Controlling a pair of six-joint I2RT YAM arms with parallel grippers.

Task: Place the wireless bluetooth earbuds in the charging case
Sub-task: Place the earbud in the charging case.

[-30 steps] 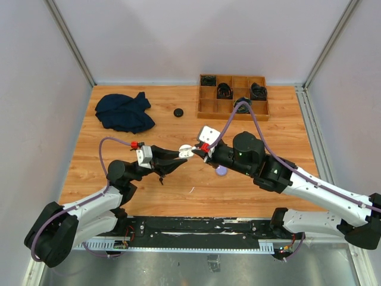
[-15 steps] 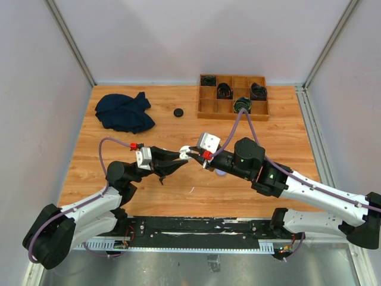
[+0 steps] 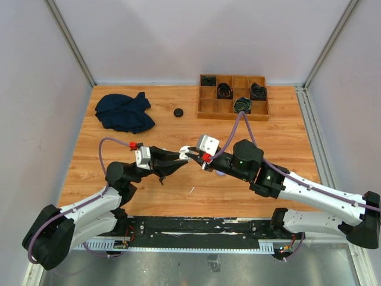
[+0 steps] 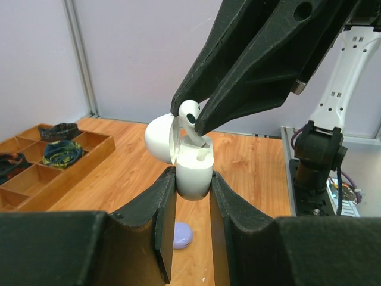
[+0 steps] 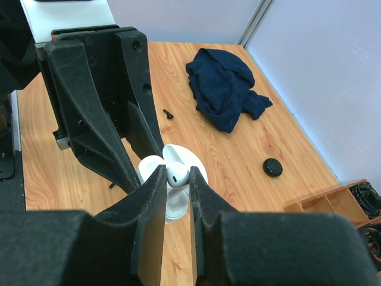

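Observation:
My left gripper (image 4: pixel 191 179) is shut on the lower half of a white charging case (image 4: pixel 193 167), which it holds upright above the table with its lid (image 4: pixel 159 137) swung open. My right gripper (image 5: pixel 177 177) is shut on a white earbud (image 5: pixel 177 173). The earbud's (image 4: pixel 189 112) stem points down into the open top of the case (image 5: pixel 174 205). In the top view the two grippers (image 3: pixel 181 156) (image 3: pixel 192 155) meet tip to tip over the middle of the table. A small black earbud (image 5: pixel 168 114) lies loose on the wood.
A pale purple round case (image 4: pixel 181 233) lies on the table under the grippers. A black round case (image 3: pixel 178 112) and a dark blue cloth (image 3: pixel 124 112) lie at the back left. A wooden compartment tray (image 3: pixel 233 97) with coiled cables stands at the back right.
My right arm has shifted and turned its wrist, bringing the earbud down onto the open case. My left gripper has held the case almost still.

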